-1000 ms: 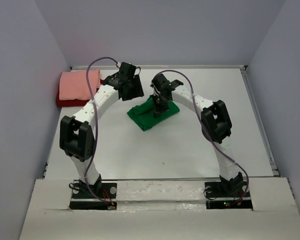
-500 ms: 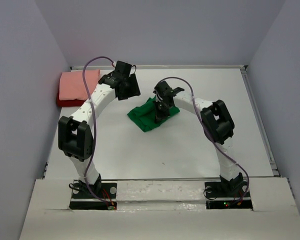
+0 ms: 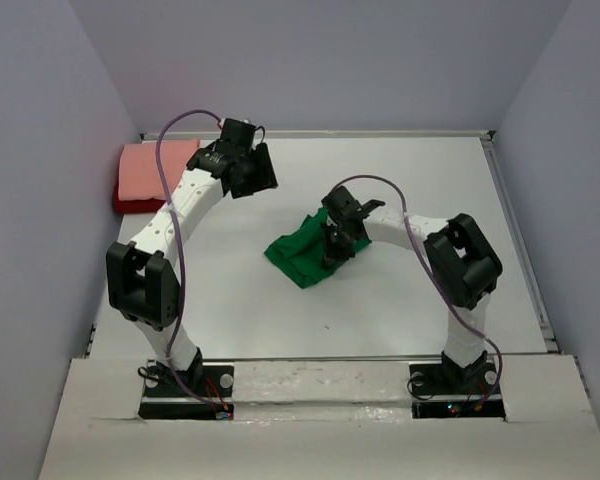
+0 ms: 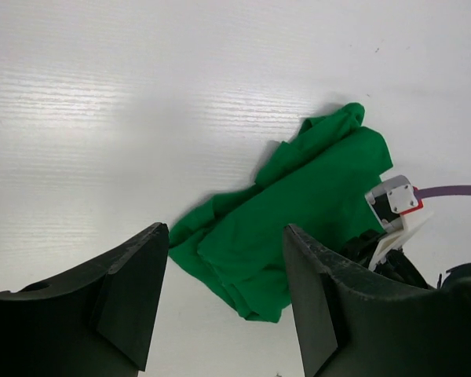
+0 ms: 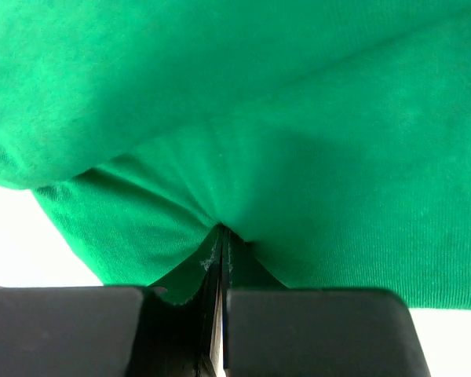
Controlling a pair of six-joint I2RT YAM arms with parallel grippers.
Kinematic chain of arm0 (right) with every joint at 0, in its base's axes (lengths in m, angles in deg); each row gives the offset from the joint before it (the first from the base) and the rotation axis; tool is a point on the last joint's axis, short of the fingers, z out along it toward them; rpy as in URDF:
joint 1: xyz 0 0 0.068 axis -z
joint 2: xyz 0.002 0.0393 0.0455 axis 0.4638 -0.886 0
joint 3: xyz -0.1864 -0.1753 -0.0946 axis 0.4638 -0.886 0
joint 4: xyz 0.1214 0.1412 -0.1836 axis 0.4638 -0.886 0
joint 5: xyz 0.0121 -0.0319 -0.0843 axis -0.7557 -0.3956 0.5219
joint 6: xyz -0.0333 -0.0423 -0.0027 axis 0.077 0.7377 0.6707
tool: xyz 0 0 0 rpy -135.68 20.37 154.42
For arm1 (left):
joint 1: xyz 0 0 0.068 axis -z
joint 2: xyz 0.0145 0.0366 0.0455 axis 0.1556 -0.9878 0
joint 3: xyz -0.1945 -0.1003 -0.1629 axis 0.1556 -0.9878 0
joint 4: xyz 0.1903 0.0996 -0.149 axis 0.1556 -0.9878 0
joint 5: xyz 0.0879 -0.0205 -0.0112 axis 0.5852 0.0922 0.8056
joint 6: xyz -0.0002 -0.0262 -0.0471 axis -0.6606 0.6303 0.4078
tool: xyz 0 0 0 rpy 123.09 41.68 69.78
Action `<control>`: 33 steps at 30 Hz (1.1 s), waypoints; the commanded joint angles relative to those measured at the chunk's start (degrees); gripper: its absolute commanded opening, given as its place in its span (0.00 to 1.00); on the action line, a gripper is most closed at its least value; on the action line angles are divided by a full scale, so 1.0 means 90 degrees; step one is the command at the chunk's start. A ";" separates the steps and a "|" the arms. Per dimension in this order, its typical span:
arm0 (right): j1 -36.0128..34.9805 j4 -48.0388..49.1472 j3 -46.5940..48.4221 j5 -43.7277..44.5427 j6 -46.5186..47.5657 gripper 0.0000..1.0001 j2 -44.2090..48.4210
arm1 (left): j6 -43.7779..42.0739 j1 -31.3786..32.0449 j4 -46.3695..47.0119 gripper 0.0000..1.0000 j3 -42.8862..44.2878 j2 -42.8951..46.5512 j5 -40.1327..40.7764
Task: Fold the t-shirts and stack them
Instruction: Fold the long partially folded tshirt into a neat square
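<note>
A bright green t-shirt (image 3: 302, 256) lies bunched and partly folded near the middle of the table. My right gripper (image 3: 335, 243) is shut on a pinch of its cloth. In the right wrist view the green t-shirt (image 5: 259, 118) fills the frame and is drawn into the closed right gripper (image 5: 222, 236). My left gripper (image 3: 258, 178) hangs open above the table, up and left of the green t-shirt (image 4: 298, 208). Nothing is between the fingers of the left gripper (image 4: 225, 236). A salmon-pink t-shirt (image 3: 155, 167) lies folded on a dark red t-shirt (image 3: 128, 204) at the far left.
Grey walls close the table on the left, back and right, and a raised rail (image 3: 520, 240) runs along the right side. The pink and red stack sits against the left wall. The right arm's wrist (image 4: 392, 206) shows beside the green cloth.
The right gripper has dragged the green t-shirt toward the near side and slightly right. The left arm has barely moved, its jaws a little wider.
</note>
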 commanded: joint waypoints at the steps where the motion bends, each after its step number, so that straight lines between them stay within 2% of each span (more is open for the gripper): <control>1: -0.0064 -0.0552 -0.0757 0.0523 -0.0277 0.00 0.0450 | -0.0168 -0.0010 -0.0090 0.70 0.0255 0.0264 -0.0221; 9: -0.0483 -0.0678 -0.1501 0.0737 -0.0756 0.00 0.1672 | -0.0217 -0.0001 -0.0051 0.70 0.0148 0.0303 -0.0270; 14: -0.1040 -0.1097 -0.1219 0.1108 -0.0824 0.00 0.2190 | -0.0207 -0.0010 0.0037 0.70 0.0031 0.0293 -0.0329; 16: -0.1341 -0.1536 -0.0771 0.1468 -0.0854 0.00 0.2308 | -0.0197 -0.0001 0.0066 0.70 -0.0018 0.0293 -0.0358; 19: -0.1616 -0.2160 0.0009 0.1704 -0.0951 0.16 0.2434 | -0.0197 -0.0010 0.0095 0.70 -0.0076 0.0303 -0.0358; 21: -0.1617 -0.2436 0.0295 0.1754 -0.1020 0.37 0.2513 | -0.0197 -0.0010 0.0105 0.70 -0.0135 0.0332 -0.0338; 25: -0.1617 -0.2554 0.0677 0.1948 -0.0991 0.56 0.2639 | -0.0226 -0.0001 0.0134 0.71 -0.0282 0.0342 -0.0329; 26: -0.1549 -0.2544 0.0648 0.1987 -0.0990 0.60 0.2611 | -0.0236 -0.0010 0.0134 0.71 -0.0282 0.0342 -0.0329; 33: -0.0769 -0.1696 0.0199 0.1305 -0.0786 0.64 0.2357 | -0.0305 -0.0010 0.0085 0.71 -0.0311 0.0371 -0.0319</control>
